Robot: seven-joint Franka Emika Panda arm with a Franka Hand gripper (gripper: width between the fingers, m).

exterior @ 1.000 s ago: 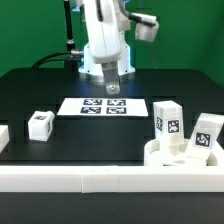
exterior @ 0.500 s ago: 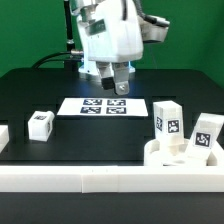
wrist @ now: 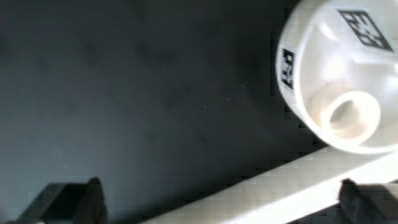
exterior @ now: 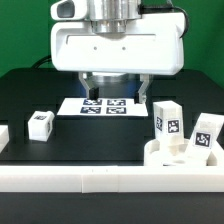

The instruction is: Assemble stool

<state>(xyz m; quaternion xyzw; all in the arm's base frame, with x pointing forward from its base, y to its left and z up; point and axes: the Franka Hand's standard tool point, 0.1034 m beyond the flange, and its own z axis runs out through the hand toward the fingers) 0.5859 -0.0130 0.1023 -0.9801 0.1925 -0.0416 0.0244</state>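
The hand [exterior: 119, 83] hangs wide open and empty above the black counter [exterior: 60, 125]. The stool seat [wrist: 342, 75] lies off to one side of its fingers [wrist: 71, 198], near a white rail [wrist: 294, 185].

The black tabletop [exterior: 30, 90] carried the marker board [exterior: 104, 105] flat near its middle. A loose leg [exterior: 40, 124] lay toward the exterior view's left. The seat [exterior: 185, 155] sat at the right, against the white border rail [exterior: 80, 178] along the near edge.
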